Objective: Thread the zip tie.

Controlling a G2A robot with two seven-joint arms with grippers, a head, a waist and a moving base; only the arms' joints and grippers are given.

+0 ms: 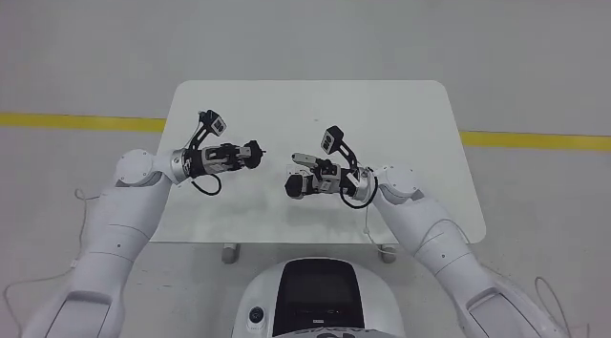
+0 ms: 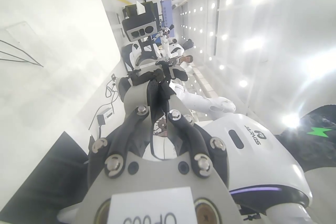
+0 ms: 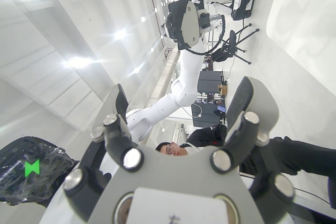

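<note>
while right claw (image 3: pixel 183 89) gapes, left claw (image 2: pixel 158 93) seems pinched.

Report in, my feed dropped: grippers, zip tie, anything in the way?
Left gripper jaws shut, no tie seen in them. Right gripper jaws open, empty. Thin black strands on table, possibly zip ties. Nothing between the grippers.

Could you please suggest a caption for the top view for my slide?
Top view: the left gripper, shut, and the right gripper, open, face each other over the white table.
</note>
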